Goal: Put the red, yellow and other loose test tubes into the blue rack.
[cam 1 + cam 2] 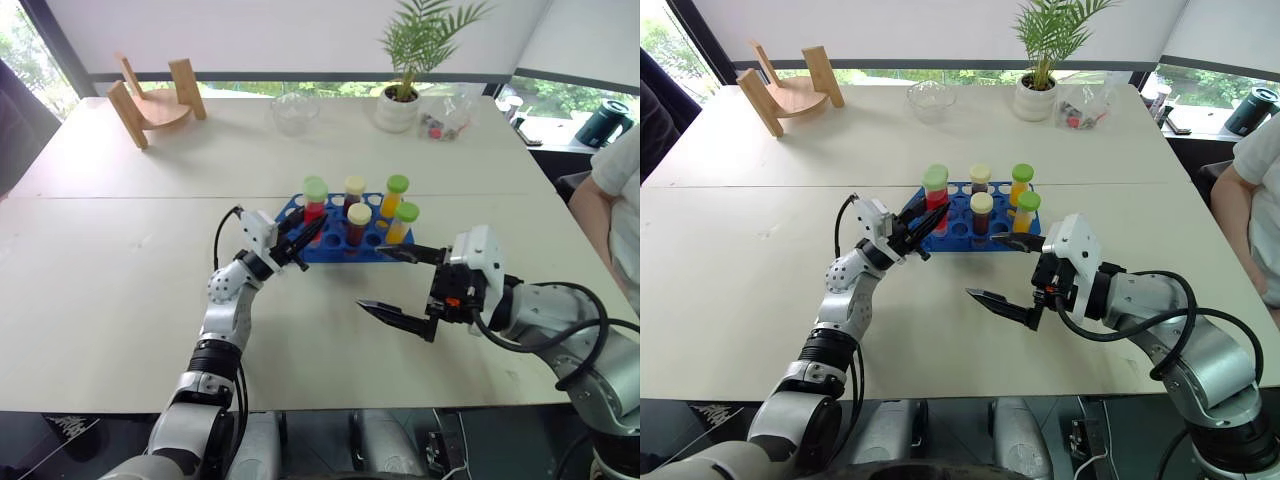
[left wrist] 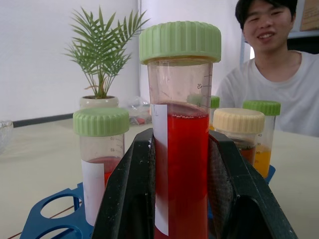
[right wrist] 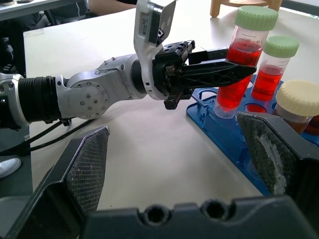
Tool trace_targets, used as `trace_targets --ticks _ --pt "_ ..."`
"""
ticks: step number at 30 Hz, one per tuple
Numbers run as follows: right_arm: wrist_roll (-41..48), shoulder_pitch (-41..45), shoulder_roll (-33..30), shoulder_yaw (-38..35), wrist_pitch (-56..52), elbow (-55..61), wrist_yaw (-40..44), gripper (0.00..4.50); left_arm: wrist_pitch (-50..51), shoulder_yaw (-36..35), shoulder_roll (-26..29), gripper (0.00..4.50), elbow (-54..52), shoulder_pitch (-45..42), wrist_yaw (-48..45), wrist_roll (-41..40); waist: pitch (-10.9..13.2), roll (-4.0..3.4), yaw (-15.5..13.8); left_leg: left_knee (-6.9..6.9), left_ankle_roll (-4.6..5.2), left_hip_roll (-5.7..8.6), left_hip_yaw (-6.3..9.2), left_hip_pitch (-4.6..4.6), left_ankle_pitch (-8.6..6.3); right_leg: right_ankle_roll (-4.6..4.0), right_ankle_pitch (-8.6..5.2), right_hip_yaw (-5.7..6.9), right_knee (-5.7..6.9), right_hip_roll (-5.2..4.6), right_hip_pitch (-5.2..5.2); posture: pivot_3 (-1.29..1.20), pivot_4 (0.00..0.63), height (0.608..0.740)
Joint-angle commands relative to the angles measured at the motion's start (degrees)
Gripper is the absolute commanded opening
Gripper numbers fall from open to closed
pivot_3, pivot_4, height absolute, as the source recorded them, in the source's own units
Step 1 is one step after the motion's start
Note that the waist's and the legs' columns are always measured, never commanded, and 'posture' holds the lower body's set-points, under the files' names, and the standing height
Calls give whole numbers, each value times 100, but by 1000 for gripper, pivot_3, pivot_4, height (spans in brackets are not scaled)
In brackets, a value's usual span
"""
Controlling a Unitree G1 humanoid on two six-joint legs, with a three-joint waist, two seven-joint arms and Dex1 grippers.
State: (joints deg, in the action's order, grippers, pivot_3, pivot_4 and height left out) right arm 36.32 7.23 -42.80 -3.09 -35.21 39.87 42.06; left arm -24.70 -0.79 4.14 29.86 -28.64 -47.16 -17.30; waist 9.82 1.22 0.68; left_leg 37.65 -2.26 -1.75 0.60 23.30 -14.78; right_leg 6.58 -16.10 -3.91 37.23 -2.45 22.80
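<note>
Red tube [image 2: 182, 169] between left fingers [image 2: 130, 199].

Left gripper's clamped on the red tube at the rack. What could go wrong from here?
1. The left gripper holds the red tube tight beside a second red tube; tilting on release may knock that neighbour.
2. Whether the tube's bottom sits in a hole of the blue rack cannot be seen; letting go early could tip it.
3. The open right gripper hangs close to the rack's near edge and might nudge it.
</note>
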Motion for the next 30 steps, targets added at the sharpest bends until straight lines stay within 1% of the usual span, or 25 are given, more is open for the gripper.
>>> trace_targets --ticks 1,11,18,21,24,25,26,30 --pt "70 25 7 -51 44 182 4 4500 -231 17 -11 789 237 7 78 153 0 0 0 0 0 0 0 0 0 0 0 0 0 0 0 0 150 740" --pt "86 42 4 -50 8 211 -34 4500 -585 -30 -89 789 772 -196 144 244 -6 -10 -3 -1 1 0 0 -2 -1 0 0 0 -2 0 -2 0 150 740" --pt "136 63 7 -63 -65 258 -74 4500 -285 39 -59 789 761 -114 81 261 -8 -13 -2 -1 1 1 0 -3 -1 0 0 0 -3 0 -4 0 150 740" --pt "164 74 -7 -69 -103 276 -92 4500 -63 72 18 2300 576 18 22 245 -8 -13 -2 -1 1 0 0 -3 -1 0 0 0 -3 0 -4 0 150 740" --pt "193 87 -21 -76 -141 280 -101 4500 72 88 178 3856 160 282 -69 225 -8 -13 20 -4 2 0 -1 -4 -1 -1 -1 0 -4 0 -4 0 150 740" --pt "208 90 -23 -77 -157 278 -102 4500 155 89 272 4277 -39 391 -74 230 -7 -12 29 -8 2 -1 -1 -4 -1 -1 0 0 -4 1 -1 0 150 740" --pt "218 92 -24 -78 -167 277 -103 4500 226 92 335 4474 -188 467 -67 235 -7 -12 27 -14 2 -3 0 -5 -1 -1 -1 -1 -4 1 0 0 150 740" --pt "217 85 -35 -76 -176 231 -72 4500 708 9 865 4474 -1098 870 -123 144 -7 -12 28 -38 1 -4 0 -12 -1 -2 -1 0 -4 2 6 0 150 740"
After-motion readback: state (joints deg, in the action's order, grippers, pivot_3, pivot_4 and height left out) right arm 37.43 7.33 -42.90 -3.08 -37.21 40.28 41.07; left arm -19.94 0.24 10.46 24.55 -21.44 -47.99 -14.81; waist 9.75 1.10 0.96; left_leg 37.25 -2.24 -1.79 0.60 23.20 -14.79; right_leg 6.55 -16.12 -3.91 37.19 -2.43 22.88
